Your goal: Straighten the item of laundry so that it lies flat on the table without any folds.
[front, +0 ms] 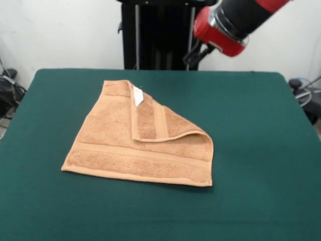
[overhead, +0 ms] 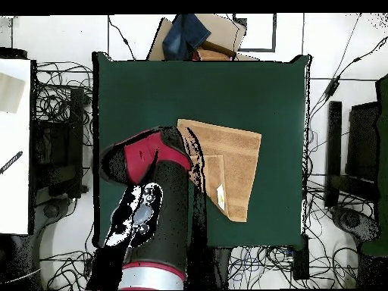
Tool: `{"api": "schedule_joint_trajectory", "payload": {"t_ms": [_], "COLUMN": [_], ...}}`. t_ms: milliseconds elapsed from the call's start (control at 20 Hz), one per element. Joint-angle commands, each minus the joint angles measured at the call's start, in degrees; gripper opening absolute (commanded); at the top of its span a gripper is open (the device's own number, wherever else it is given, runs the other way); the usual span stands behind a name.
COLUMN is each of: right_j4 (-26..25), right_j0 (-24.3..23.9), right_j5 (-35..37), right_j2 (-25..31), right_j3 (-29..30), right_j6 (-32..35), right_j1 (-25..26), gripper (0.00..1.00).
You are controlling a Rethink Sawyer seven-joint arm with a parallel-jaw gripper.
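Overhead, arm (overhead: 155, 197) hides towel (overhead: 227, 163) edge — front doesn't.

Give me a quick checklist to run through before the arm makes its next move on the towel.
1. Towel fully on the table: ok.
2. Towel flat with no folds: not ok, one corner flap is folded over the top.
3. White tag showing on that flap: ok.
4. Arm clear of the towel: ok in the front view, raised at the back.
5. Hand open or shut: cannot tell.
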Motion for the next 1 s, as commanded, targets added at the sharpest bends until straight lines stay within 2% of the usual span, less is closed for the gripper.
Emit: {"api": "schedule_joint_trajectory", "payload": {"t_ms": [50, 400, 450, 1000], "right_j4": [1.43, 1.53, 1.56, 1.60], "right_j0": [-0.47, -0.42, -0.56, -1.39], "right_j5": [-3.42, -3.00, -2.81, -3.79], "right_j2": [2.00, 1.64, 1.72, 2.62], "right_j3": [2.17, 1.93, 1.89, 2.81], "right_j6": [8.46, 6.53, 6.12, 4.42], "right_j1": [2.75, 2.99, 2.99, 2.96], "gripper": [0.00, 0.00, 1.00, 1.00]}}
